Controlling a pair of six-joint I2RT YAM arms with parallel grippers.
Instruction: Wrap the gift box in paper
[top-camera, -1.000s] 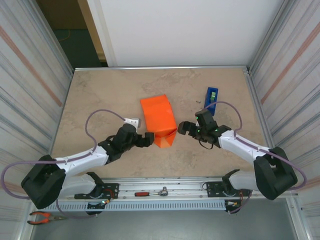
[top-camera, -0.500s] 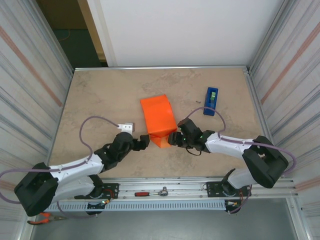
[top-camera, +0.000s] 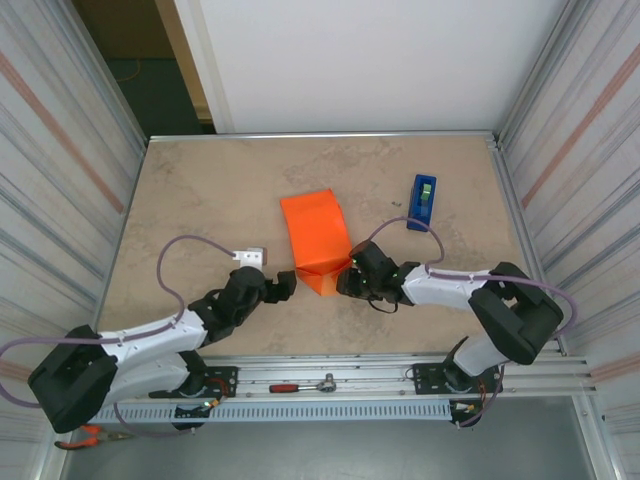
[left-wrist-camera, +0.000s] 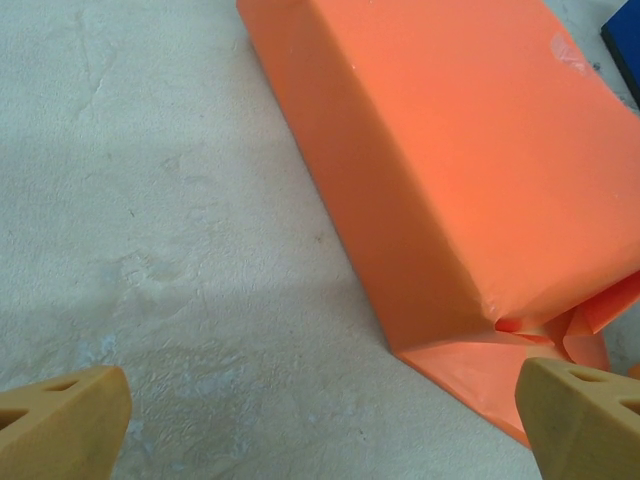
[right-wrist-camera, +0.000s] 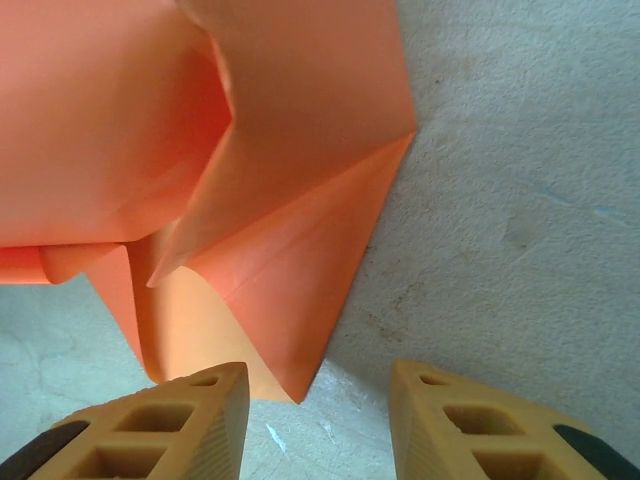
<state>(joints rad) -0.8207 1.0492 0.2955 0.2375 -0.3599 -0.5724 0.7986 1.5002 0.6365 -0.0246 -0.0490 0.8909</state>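
Right end effector (top-camera: 345, 278) has advanced to the paper (top-camera: 313, 232) flap.

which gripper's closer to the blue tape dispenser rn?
Right. The right gripper sits at the near right corner of the paper, with the tape dispenser beyond it to the right. The left gripper is across the paper, at its near left side.

nothing legible: the orange paper (top-camera: 315, 235) is plain, and any marking on the blue tape dispenser (top-camera: 422, 202) is too small to read.
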